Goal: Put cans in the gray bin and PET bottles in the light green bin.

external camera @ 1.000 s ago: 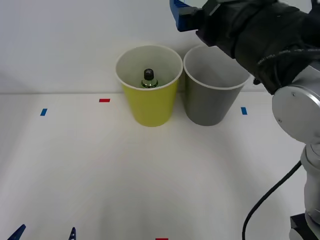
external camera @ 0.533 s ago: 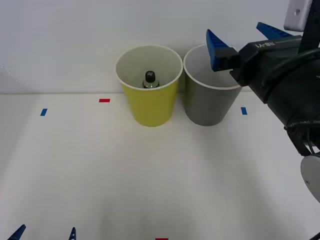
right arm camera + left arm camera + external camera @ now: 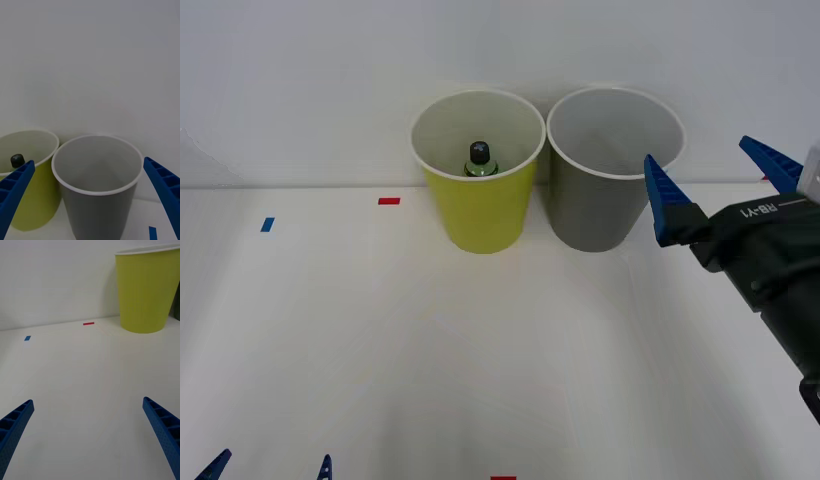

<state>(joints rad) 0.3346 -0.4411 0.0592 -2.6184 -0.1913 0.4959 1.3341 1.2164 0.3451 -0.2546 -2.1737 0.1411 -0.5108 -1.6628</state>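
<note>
Blue fingers of the right pincer (image 3: 715,185) stand wide apart and empty, just beside the one gray bin (image 3: 612,165), while one PET bottle (image 3: 478,160) stands inside the one light green bin (image 3: 480,215) on the desk (image 3: 430,340).

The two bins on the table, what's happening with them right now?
A green PET bottle stands inside the light green bin; the gray bin beside it looks empty. The right gripper hangs by the gray bin, jaws open and holding nothing. The left gripper waits low at the table's near edge, also open.
</note>
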